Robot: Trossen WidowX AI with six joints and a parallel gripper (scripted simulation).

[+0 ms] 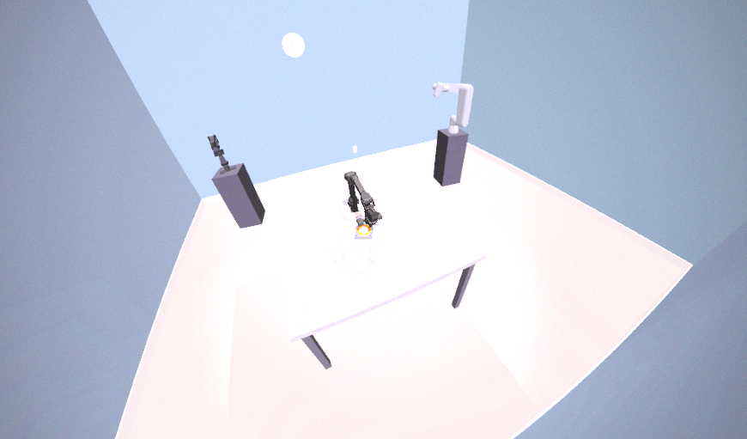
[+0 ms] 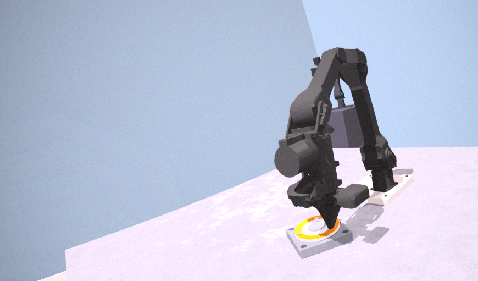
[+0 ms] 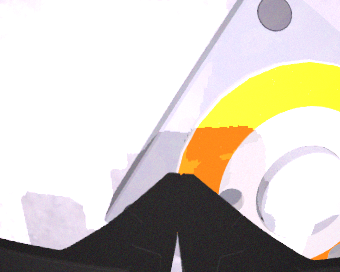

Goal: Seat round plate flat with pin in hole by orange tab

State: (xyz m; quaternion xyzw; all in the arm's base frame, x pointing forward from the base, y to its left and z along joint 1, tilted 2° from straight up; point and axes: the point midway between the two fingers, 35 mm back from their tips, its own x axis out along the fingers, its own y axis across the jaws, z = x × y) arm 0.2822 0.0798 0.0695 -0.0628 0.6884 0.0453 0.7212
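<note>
The round plate (image 1: 363, 229) (image 2: 304, 233) (image 3: 289, 85), white with a yellow ring that looks orange in shadow, sits around the post (image 2: 316, 225) (image 3: 309, 195) on the grey square base (image 1: 363, 237) (image 2: 317, 248) (image 3: 239, 45). My gripper (image 2: 330, 227) (image 3: 179, 185) is shut and empty, pointing down. Its tips are at the plate's ring, on the side towards the arm's mount in the exterior view; I cannot tell if they touch. Small holes show in the plate. The tab cannot be made out and may be behind the fingers. The pin is not seen. Whether the plate lies fully flat is unclear.
The arm's pale mounting plate (image 2: 400, 189) stands on the table (image 2: 176, 253) behind the base. Two dark pedestals (image 1: 239, 198) (image 1: 450, 159) with other arms stand away from the table. Dark round spots mark the base's corners.
</note>
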